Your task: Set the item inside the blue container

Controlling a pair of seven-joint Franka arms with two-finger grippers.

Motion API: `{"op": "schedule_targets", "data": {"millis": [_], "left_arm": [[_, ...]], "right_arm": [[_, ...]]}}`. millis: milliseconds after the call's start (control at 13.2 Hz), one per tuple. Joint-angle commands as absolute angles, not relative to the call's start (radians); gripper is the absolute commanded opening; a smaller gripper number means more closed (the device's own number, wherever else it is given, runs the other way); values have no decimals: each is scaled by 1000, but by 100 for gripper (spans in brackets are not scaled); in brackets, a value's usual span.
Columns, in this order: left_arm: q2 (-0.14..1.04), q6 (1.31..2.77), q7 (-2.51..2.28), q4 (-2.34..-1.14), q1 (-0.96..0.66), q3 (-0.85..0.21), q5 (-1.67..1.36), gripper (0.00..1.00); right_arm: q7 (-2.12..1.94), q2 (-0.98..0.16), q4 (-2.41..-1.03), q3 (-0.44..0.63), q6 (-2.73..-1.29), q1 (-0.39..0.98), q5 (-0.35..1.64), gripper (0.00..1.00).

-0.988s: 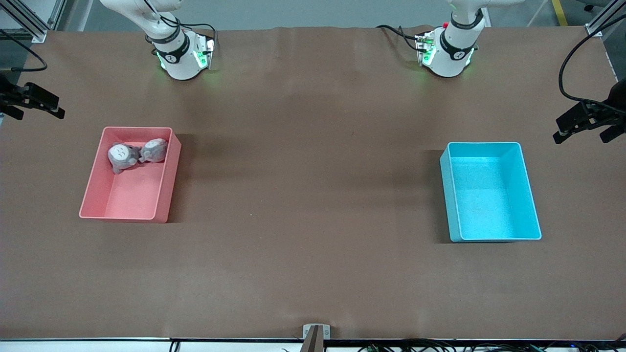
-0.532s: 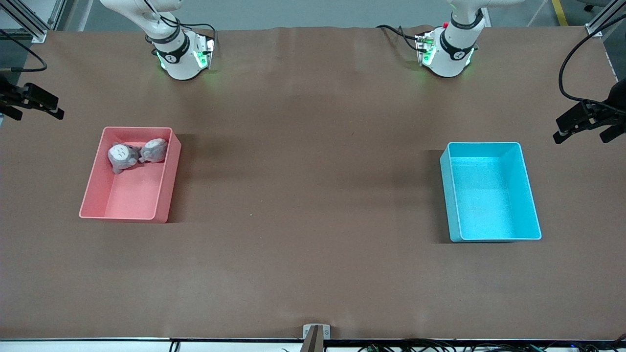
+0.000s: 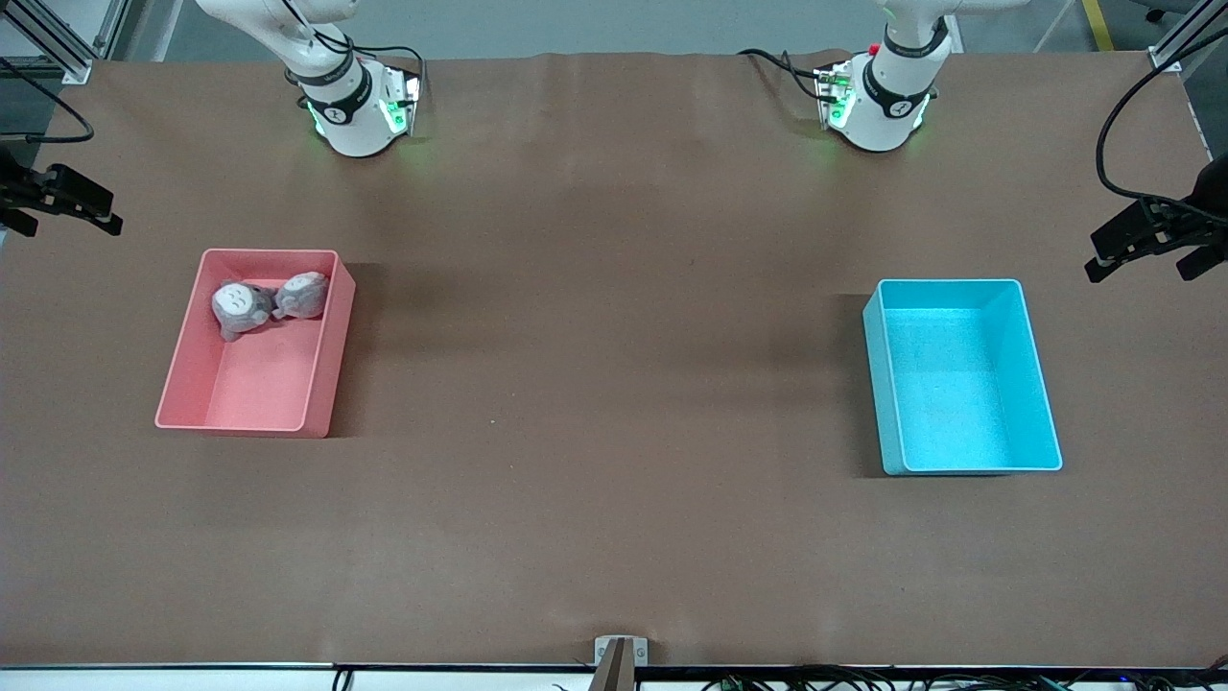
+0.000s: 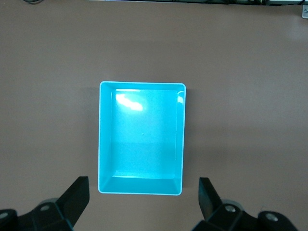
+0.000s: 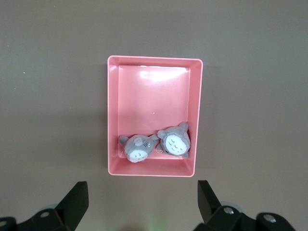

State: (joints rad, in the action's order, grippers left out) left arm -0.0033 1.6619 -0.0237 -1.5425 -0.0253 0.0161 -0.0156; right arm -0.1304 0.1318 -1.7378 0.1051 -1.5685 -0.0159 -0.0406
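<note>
Plainly, in the front view the plush toys [image 3: 269, 305] lie in the pink bin [image 3: 326, 360] at the right arm's end — well apart from the blue container [image 3: 1041, 384]. Right wrist view: the right gripper [image 5: 139, 204], fingers spread, hangs high over the toys. Left wrist view: the left gripper [image 4: 143, 204], also spread, waits above the empty container.

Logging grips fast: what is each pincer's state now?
Left pincer: open, empty, over the blue container.
Right pincer: open, empty, over the pink bin.

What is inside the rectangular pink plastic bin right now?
Two small grey plush toys with pale faces lie side by side in the rectangular pink plastic bin, at its end toward the robots' bases. The rest of its floor shows bare; whatever lies beneath the toys is covered.
</note>
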Motion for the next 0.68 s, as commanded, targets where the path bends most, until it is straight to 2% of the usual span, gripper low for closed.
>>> {"op": "schedule_targets", "data": {"millis": [0,304,608], "left_arm": [[0,1641,-18,-1520,-23,14,-8,100],[0,1641,-18,-1520,-23,14,-6,100],[0,1641,-18,-1520,-23,14,-8,100]], "right_arm": [[-104,138,-1738,104,-1560,-15,-48,100],[-106,124,-1727,106,-1543,-17,-48,100],[-121,46,-1721,112,-1604,-35,-48,100]]}}
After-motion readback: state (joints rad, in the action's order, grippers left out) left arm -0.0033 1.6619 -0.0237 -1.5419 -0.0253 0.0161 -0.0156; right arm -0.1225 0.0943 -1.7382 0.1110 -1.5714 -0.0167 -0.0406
